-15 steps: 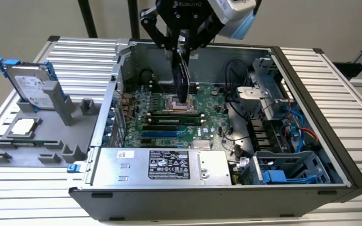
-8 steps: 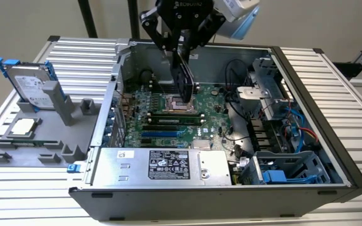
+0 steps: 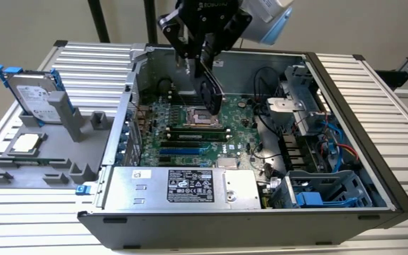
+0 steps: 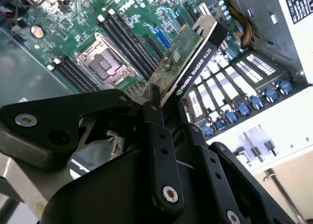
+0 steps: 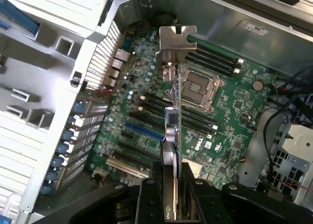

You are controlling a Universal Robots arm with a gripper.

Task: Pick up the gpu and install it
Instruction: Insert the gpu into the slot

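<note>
gpu (image 5: 172, 126) end behind gripper (image 5: 172, 182)

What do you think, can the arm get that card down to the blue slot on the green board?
Probably yes. The tool holds the gpu above the motherboard, and nothing seems to stand between it and the blue slot; the cables lie toward the exterior view's right.

The gpu (image 4: 188, 57) bears a matt grey metal bracket (image 5: 177, 38).

gpu (image 3: 212, 98) over the motherboard (image 3: 245, 121) inside the case (image 3: 225, 229); hard drive (image 3: 35, 101) outside, exterior view's left
</note>
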